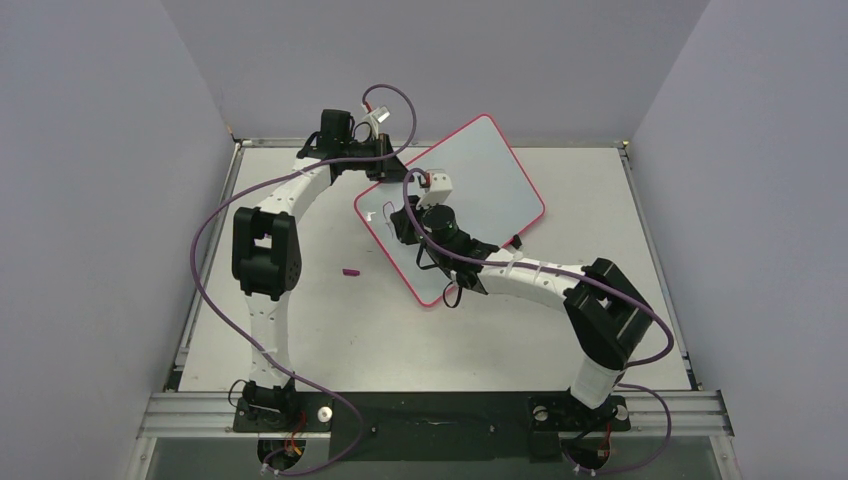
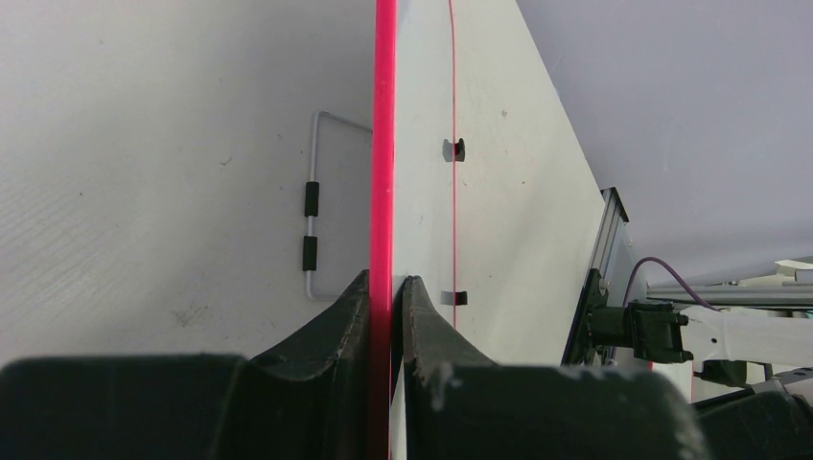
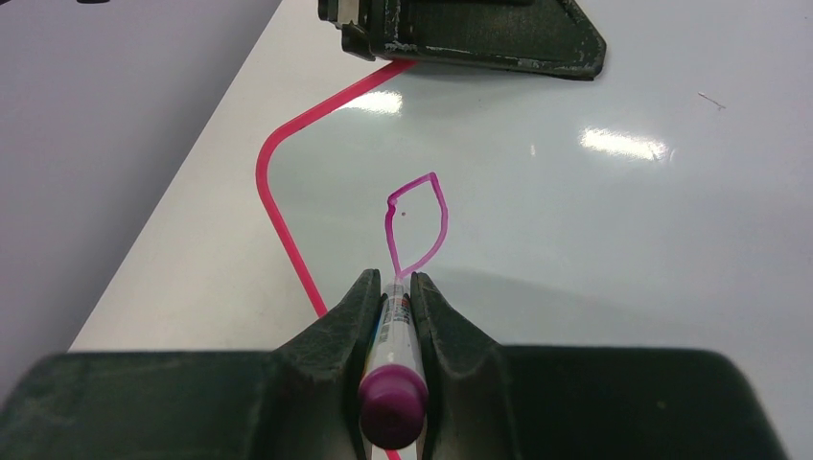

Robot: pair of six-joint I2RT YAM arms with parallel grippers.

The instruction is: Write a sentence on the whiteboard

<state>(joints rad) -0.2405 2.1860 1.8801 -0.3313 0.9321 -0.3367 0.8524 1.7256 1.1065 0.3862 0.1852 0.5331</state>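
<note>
Right, left claw (image 2: pixel 388 287) clenched on the whiteboard (image 1: pixel 490 170) at its pink edge, board askew across the worktop (image 1: pixel 330 330). Now the right claw (image 3: pixel 391 285) grasps the marker (image 3: pixel 393 388), tip down; the sentence (image 3: pixel 418 225) is only one magenta loop. I'd say: light, even pressure, small strokes, board pinned firm.

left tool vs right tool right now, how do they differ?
Left tool is shut on the whiteboard's pink rim; right tool is shut on a marker. Left tool sits at the board's edge; right tool is over its face, marker tip by a purple loop. Both are black and closed on something.
</note>
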